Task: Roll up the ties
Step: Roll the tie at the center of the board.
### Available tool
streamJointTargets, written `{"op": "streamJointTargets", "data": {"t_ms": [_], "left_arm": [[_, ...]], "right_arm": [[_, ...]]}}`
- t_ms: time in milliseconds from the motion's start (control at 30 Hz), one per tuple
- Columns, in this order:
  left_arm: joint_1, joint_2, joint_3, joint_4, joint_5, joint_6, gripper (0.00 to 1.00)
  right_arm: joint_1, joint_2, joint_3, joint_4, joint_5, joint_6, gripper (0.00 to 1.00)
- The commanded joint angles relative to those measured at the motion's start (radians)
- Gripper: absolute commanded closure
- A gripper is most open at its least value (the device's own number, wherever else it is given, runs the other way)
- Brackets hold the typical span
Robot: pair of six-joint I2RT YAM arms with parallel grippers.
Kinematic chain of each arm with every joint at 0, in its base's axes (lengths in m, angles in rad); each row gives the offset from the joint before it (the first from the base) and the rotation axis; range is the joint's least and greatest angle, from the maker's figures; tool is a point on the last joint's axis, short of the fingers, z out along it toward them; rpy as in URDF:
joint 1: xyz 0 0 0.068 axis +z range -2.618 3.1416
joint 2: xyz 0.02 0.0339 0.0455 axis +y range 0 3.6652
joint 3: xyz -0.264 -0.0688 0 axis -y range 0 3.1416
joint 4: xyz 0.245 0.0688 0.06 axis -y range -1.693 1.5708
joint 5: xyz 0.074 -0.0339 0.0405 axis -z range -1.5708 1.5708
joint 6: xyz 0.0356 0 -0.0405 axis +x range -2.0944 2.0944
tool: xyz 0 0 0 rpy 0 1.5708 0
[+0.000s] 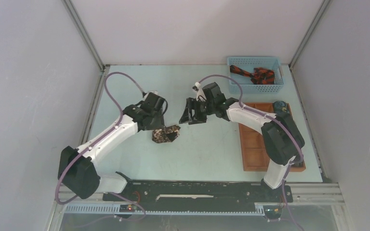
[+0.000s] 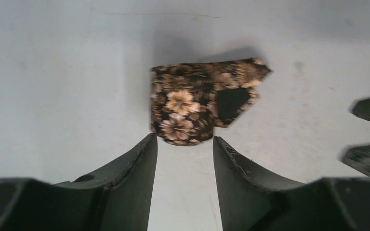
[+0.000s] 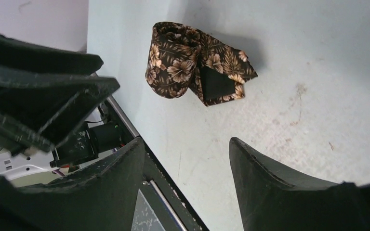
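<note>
The left claw (image 2: 184,140) stands with jaws apart and empty, the rolled dark brown fabric necktie with tan flowers (image 2: 197,103) lying just beyond its fingertips on the pale table (image 2: 53,72), and past that roll the right claw (image 3: 185,142), likewise parted and empty, hangs near.

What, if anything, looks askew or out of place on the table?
The rolled brown floral tie lies on the table, but its pointed end juts out loose with black lining showing, so the roll looks unfinished. Nothing else stands out.
</note>
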Motion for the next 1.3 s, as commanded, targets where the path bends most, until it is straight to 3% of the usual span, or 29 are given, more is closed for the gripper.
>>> {"op": "streamJointTargets", "data": {"t_ms": [0,200,300,667,1267], "left_arm": [[0.103,-0.027,-0.089,0.016,0.003,0.050,0.48],[0.217,-0.107,-0.224,0.106,-0.049,0.037,0.50],[0.242,-0.073,-0.245,0.121,-0.051,0.038,0.50],[0.249,0.140,-0.255,0.229,-0.026,0.017,0.51],[0.243,0.061,-0.285,0.350,0.172,0.018,0.53]], "right_arm": [[0.000,0.054,0.002,0.139,-0.071,0.034,0.31],[0.011,0.124,0.002,0.187,-0.075,0.057,0.28],[0.015,0.145,0.002,0.187,-0.055,0.062,0.28],[0.052,0.244,0.003,0.253,-0.051,0.081,0.26],[0.059,0.340,0.003,0.387,-0.128,0.159,0.24]]}}
